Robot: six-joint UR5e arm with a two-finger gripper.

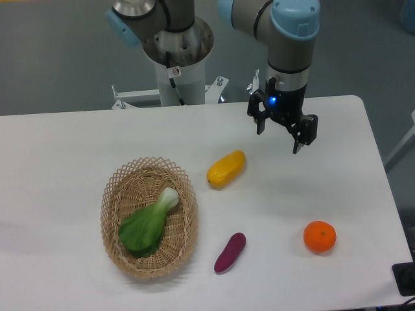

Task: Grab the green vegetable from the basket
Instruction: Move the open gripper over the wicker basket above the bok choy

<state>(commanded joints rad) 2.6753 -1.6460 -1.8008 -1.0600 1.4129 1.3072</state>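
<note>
The green vegetable (148, 223) lies inside the woven tan basket (111, 194) at the front left of the table, its pale stem pointing up and to the right. My gripper (279, 140) hangs far off to the upper right, above the table's back right area. Its two black fingers stand apart with nothing between them, so it is open.
A yellow fruit (226, 168) lies between the basket and the gripper. A purple eggplant-like piece (230, 252) sits just right of the basket, and an orange (320, 236) rests at the front right. The robot's base column (176, 61) rises behind the table.
</note>
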